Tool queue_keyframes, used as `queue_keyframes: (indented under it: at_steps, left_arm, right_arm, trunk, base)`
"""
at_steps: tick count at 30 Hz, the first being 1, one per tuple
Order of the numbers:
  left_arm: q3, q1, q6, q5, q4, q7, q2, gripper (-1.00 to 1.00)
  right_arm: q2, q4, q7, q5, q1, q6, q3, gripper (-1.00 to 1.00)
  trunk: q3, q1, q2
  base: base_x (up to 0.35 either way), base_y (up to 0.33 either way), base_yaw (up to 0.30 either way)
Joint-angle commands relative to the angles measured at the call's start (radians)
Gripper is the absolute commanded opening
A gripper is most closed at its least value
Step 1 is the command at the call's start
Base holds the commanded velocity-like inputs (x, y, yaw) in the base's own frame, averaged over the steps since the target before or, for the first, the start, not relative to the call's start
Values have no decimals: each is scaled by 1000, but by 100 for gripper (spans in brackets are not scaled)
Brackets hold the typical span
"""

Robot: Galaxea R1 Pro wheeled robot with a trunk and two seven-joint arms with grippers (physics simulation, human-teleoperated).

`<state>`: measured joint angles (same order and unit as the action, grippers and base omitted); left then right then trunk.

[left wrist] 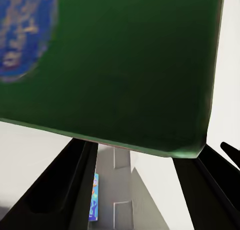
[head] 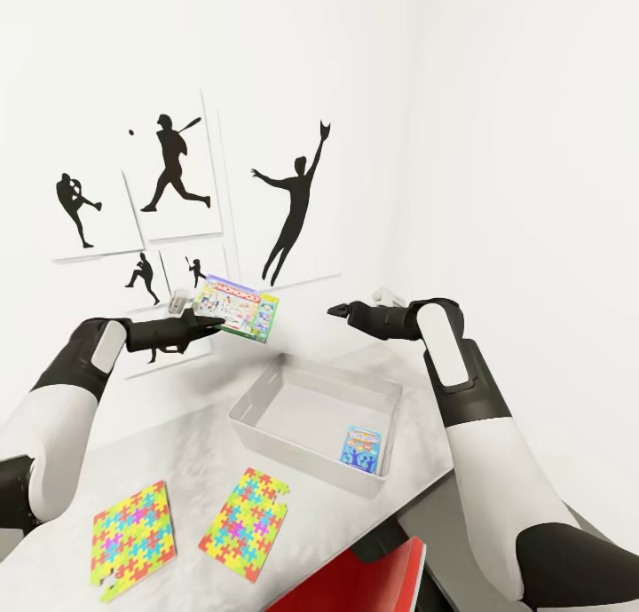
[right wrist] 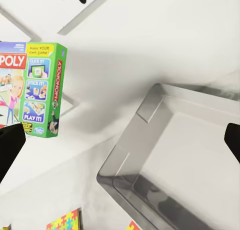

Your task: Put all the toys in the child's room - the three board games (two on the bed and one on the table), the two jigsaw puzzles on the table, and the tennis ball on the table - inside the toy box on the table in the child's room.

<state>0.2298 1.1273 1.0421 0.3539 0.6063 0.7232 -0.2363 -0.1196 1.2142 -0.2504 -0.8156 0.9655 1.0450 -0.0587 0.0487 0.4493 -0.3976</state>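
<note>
Left tool (head: 206,325) pinches the green Monopoly board game (head: 236,308) above the toy box (head: 266,383), its lid reading "MONOPOLY" and "PLAY IT!".

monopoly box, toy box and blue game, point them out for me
monopoly box (head: 235,307), head view, middle of its printed front
toy box (head: 306,387), head view, bare inside wall at the far side
blue game (head: 362,448), head view, middle of its cover

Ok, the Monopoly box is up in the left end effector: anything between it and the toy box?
Nothing visible. The Monopoly box hangs in the left end effector above the far left corner of the toy box, with open air below it. The small blue board game lies in the near right corner, and the right end effector hovers off to the side.
</note>
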Motion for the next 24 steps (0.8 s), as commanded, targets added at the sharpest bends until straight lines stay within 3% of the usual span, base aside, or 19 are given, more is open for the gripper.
queue_keyframes:
  at_steps: [1, 5, 8, 11, 15, 17, 20, 24]
  left_arm:
    - [3, 1, 3, -7, -1, 9, 1, -100]
    - [-25, 2, 4, -8, -3, 8, 15, -100]
    - [-75, 2, 3, -8, -6, 5, 37, -100]
    - [-131, 2, 1, -8, -11, 4, 65, -100]
    - [-166, 2, -2, -10, -19, -1, 99, -100]
    - [-177, 2, -3, -14, -34, -23, 117, -100]
    - [-188, 2, -5, -17, -71, -107, 146, -100]
    - [-191, 2, -6, -17, -89, -178, 169, -100]
  right_arm:
    - [0, 1, -10, -10, 1, 2, 0, 100]
    - [0, 1, -10, -9, 1, 2, 0, 100]
    - [1, 31, -11, -9, 0, 2, 4, 100]
    - [26, 122, -11, -10, -33, 2, 7, 100]
    - [51, 186, -11, -11, -73, 2, 8, 100]
    - [57, 202, -10, -11, -83, 2, 10, 100]
    - [61, 228, -9, -12, -108, 2, 16, 100]
    - [62, 268, -6, -13, -144, 2, 18, 100]
  trunk:
    - [2, 1, -2]
    - [2, 1, -2]
    - [2, 1, -2]
    - [2, 1, -2]
    - [2, 1, -2]
    - [2, 1, -2]
    - [2, 1, -2]
    - [2, 1, -2]
  base:
    - [0, 0, 0]
    - [0, 0, 0]
    - [0, 0, 0]
    - [0, 0, 0]
    - [0, 0, 0]
    - [0, 0, 0]
    - [0, 0, 0]
    - [0, 0, 0]
